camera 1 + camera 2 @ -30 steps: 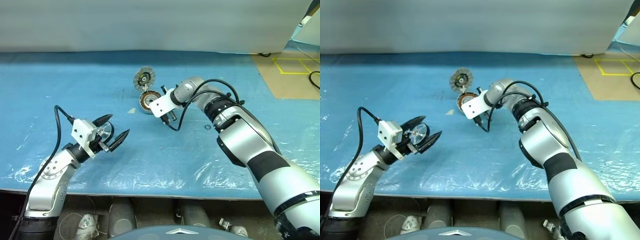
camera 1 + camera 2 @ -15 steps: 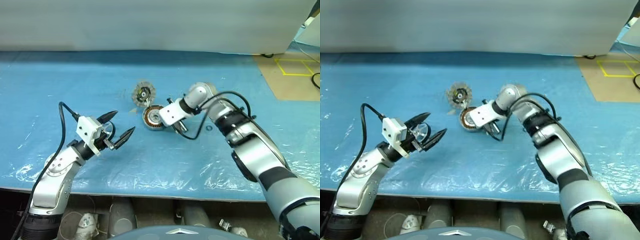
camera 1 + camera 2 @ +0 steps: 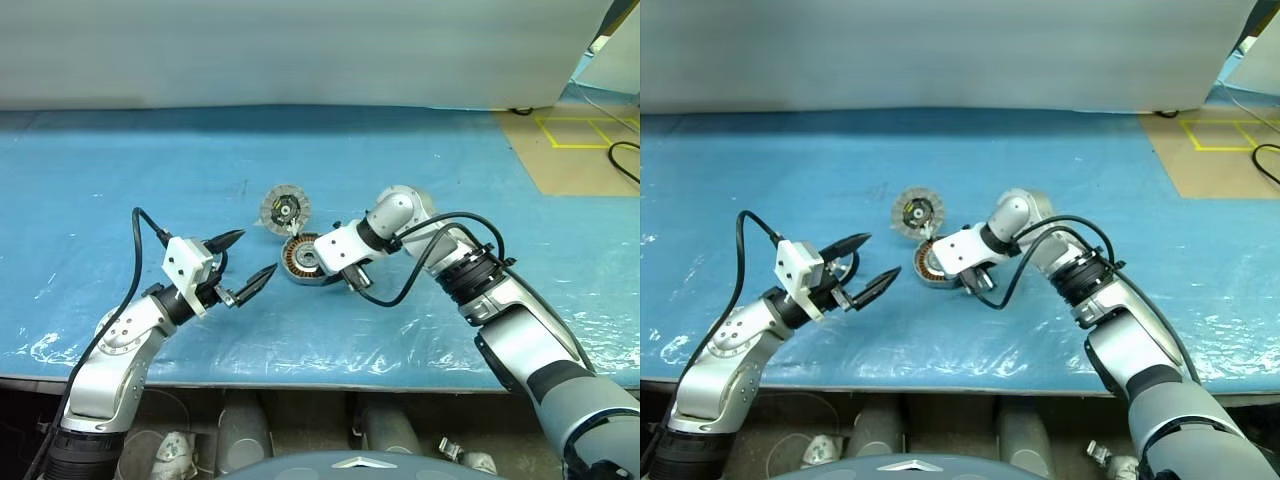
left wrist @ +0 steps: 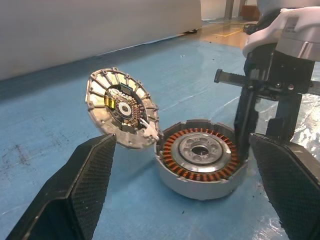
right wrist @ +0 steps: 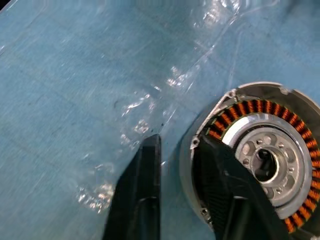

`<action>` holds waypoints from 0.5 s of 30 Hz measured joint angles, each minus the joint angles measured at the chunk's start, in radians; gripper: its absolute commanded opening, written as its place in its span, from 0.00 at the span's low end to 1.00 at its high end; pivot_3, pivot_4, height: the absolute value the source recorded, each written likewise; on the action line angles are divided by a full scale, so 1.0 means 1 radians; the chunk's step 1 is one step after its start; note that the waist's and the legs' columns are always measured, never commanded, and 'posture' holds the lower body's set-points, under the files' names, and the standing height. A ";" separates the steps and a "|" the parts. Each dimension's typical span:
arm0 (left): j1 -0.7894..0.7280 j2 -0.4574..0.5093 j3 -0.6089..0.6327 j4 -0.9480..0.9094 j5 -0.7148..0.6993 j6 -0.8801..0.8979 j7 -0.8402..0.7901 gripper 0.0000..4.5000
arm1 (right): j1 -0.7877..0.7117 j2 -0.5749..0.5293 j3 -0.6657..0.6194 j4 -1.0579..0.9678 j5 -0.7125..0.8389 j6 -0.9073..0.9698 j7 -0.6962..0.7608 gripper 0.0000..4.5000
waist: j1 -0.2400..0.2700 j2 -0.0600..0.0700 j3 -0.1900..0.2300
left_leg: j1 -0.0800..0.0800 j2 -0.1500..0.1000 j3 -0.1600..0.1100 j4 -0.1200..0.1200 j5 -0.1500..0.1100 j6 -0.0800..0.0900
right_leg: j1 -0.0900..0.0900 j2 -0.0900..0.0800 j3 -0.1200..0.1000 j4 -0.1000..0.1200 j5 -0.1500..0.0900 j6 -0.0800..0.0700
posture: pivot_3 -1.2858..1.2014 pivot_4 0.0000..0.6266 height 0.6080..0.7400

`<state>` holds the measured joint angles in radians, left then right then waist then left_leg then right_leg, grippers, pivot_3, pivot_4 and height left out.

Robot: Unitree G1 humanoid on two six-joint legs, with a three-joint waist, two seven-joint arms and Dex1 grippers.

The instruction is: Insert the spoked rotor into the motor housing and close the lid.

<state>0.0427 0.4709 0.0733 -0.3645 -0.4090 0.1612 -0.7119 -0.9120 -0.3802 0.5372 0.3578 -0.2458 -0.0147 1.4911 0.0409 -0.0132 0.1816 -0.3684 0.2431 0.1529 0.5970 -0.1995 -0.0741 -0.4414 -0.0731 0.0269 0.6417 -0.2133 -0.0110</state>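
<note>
The motor housing (image 4: 196, 186), a shallow grey shell, lies on the blue sheet with the spoked rotor (image 4: 200, 150) seated inside it, copper ring around a silver hub. Its round ribbed lid (image 3: 285, 208) stands tilted up at the housing's far edge, inner face showing. My right gripper (image 5: 176, 142) points down at the housing's near right rim. Its fingers are parted, one outside the wall and one over the rotor's edge, with a gap beside the wall. My left gripper (image 3: 254, 255) hovers open just left of the housing, level, with nothing between its fingers.
A wrinkled clear film covers the blue table sheet (image 3: 120, 180). A grey wall (image 3: 300, 50) runs along the far side. Brown floor with yellow tape (image 3: 575, 130) lies at the far right. The table's front edge (image 3: 300, 385) is close below both arms.
The right gripper has pulled the housing, with rotor and lid, toward me across the sheet, and its fingers have since parted from the rim. The left gripper stays open, nearly still.
</note>
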 measured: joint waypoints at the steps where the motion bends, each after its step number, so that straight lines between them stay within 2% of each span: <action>1: 0.000 0.000 -0.001 0.000 0.000 0.000 0.000 1.00 | -0.005 0.004 -0.013 0.000 0.022 0.020 0.000 0.44 | 0.001 0.000 0.000 | 0.000 0.000 0.000 0.000 0.000 0.000 | 0.000 0.000 0.000 0.000 0.000 0.000 | 0.52 0.24 1.00; 5: -0.009 -0.002 -0.024 0.000 0.000 0.001 -0.005 1.00 | -0.038 -0.018 -0.099 -0.031 0.124 0.123 0.015 0.44 | 0.005 0.000 0.000 | -0.001 0.000 0.000 0.000 0.000 0.000 | 0.000 0.000 0.000 -0.001 0.000 0.000 | 0.52 0.24 1.00; 10: -0.027 -0.004 -0.066 0.002 0.000 0.001 -0.027 1.00 | -0.011 -0.101 -0.212 -0.131 0.233 0.244 -0.001 0.44 | 0.010 0.000 0.000 | -0.001 0.000 0.000 0.000 0.000 0.000 | 0.000 0.000 0.000 -0.002 0.000 0.000 | 0.52 0.24 1.00; 15: -0.035 -0.002 -0.096 0.015 0.013 0.000 -0.052 1.00 | 0.148 -0.142 -0.348 -0.216 0.276 0.329 -0.190 0.44 | 0.010 0.000 0.000 | -0.001 -0.001 0.000 0.000 0.002 -0.003 | 0.001 0.000 0.002 -0.002 0.000 0.000 | 0.52 0.24 1.00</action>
<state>0.0079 0.4687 -0.0224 -0.3490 -0.3959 0.1611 -0.7636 -0.7635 -0.5220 0.1895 0.1422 0.0302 0.3147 1.3013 0.0507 -0.0133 0.1815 -0.3690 0.2421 0.1529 0.5965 -0.1976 -0.0772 -0.4409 -0.0733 0.0284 0.6397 -0.2133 -0.0109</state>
